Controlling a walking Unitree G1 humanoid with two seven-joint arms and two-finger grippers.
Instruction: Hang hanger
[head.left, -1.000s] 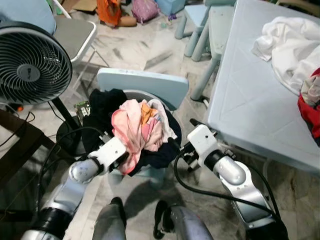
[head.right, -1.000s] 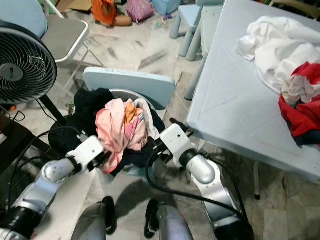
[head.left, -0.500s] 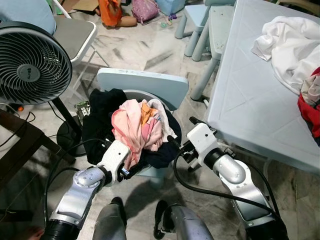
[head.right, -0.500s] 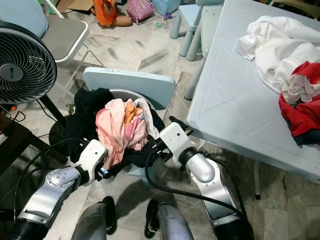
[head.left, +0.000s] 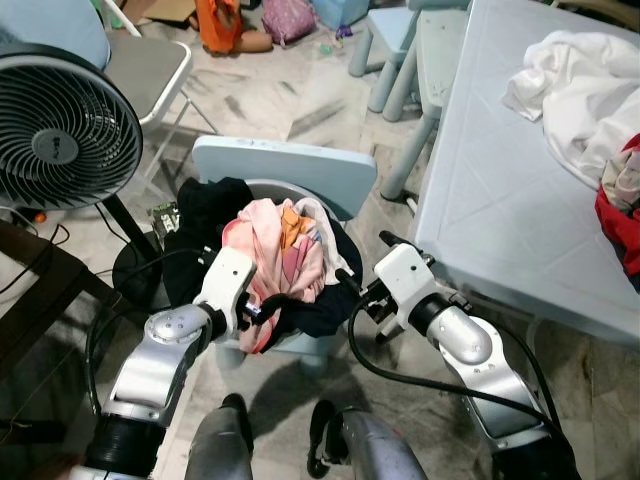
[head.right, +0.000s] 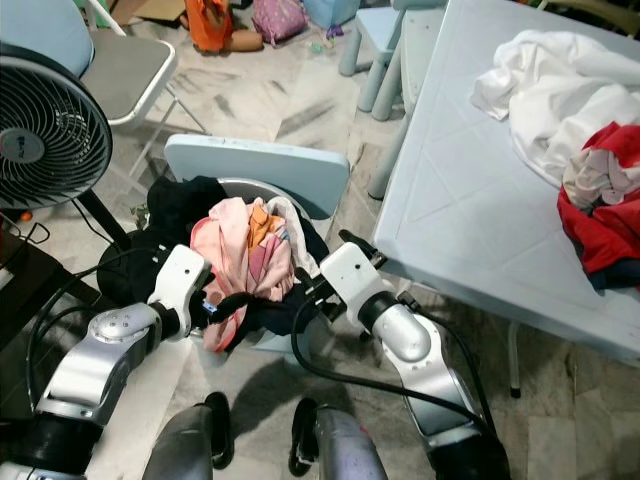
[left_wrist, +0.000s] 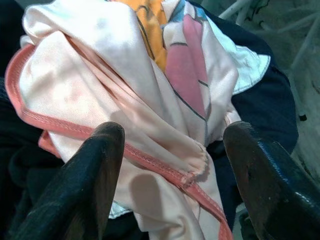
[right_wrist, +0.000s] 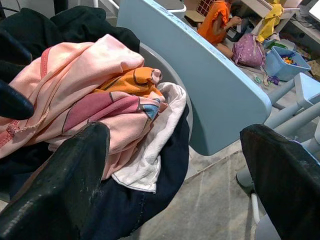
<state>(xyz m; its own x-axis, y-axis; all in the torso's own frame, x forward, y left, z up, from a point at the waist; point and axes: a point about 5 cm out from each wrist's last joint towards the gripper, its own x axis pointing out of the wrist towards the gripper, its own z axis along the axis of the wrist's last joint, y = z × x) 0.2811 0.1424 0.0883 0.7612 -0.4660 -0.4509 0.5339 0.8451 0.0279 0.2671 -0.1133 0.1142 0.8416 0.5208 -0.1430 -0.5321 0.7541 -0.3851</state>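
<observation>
Left gripper (head.left: 268, 305) rose against crumpled pink garment (head.left: 278, 255).

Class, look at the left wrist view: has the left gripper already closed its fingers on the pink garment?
No. The left gripper is open, its fingers spread either side of the pink garment without clamping it.

Fan (head.left: 62, 130), table (head.left: 500, 200), piled clothes (head.left: 285, 250)
</observation>
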